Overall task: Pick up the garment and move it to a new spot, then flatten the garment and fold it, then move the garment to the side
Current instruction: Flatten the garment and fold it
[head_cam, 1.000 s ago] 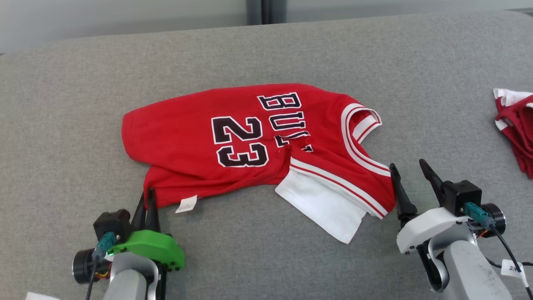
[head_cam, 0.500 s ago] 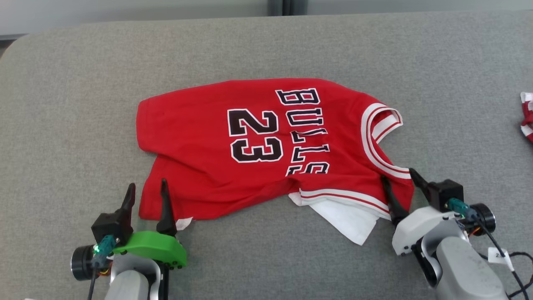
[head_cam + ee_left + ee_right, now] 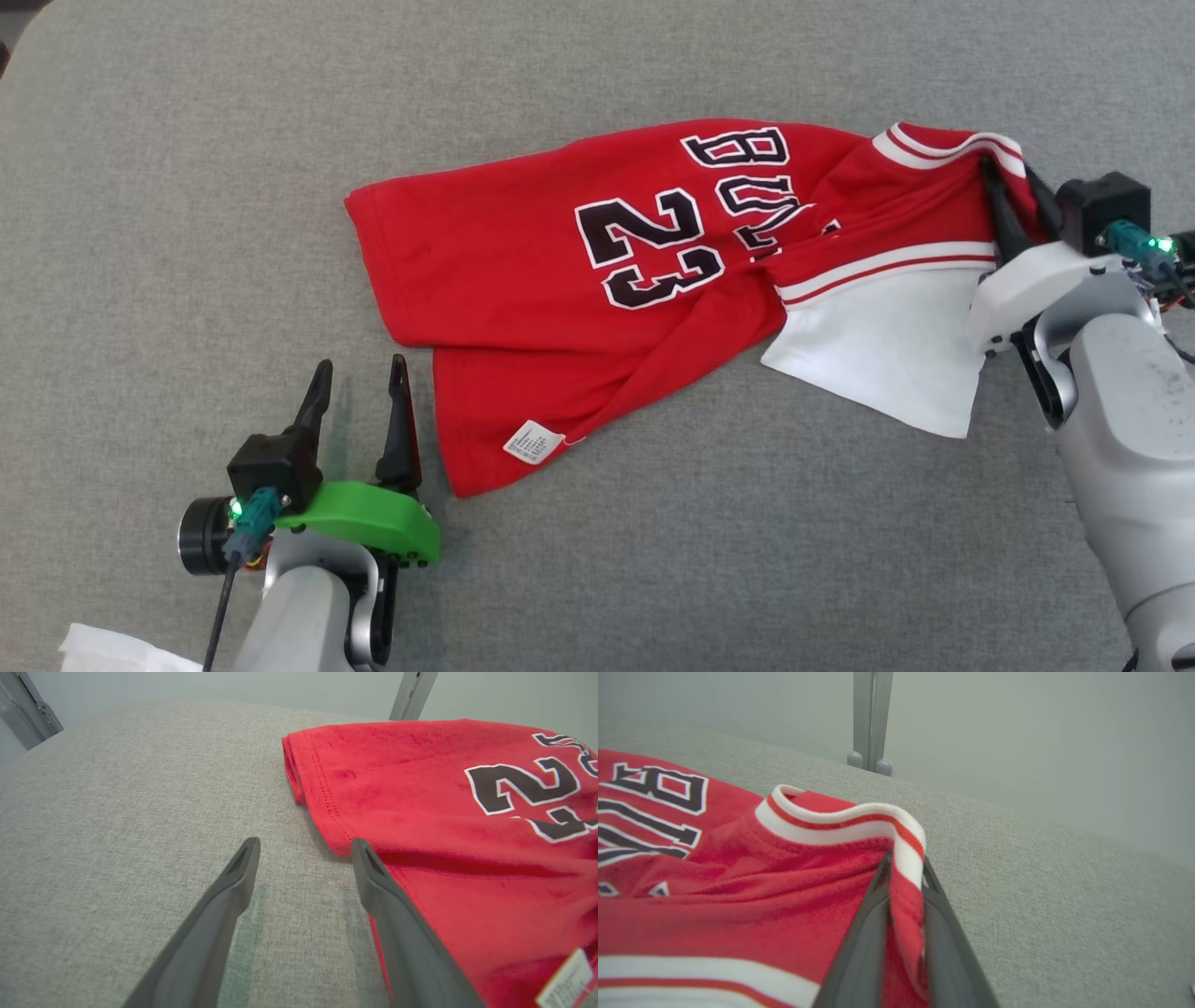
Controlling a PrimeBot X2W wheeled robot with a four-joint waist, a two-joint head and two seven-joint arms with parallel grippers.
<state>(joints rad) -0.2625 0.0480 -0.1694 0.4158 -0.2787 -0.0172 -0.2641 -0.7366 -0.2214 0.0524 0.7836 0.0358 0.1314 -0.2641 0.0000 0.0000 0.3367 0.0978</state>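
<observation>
The garment (image 3: 597, 280), a red jersey with black white-outlined letters and number and a white sleeve, lies rumpled across the grey surface (image 3: 187, 187). My right gripper (image 3: 1013, 191) is shut on the garment's striped collar trim at its right end, holding that end; the right wrist view shows the trim (image 3: 906, 858) pinched between both fingers. My left gripper (image 3: 359, 392) stands open on the surface just left of the garment's hem, nothing between its fingers. In the left wrist view its right finger (image 3: 397, 914) lies along the hem edge of the garment (image 3: 444, 812).
A white care label (image 3: 533, 441) sticks out at the garment's near hem. A white scrap (image 3: 112, 649) shows at the bottom left corner. The grey padded surface stretches on all sides; a pale wall and a metal post (image 3: 870, 718) stand beyond its far edge.
My left gripper opened and let go of the hem. My right gripper closed on the collar trim and drew that end forward and right. The camera view has shifted downward.
</observation>
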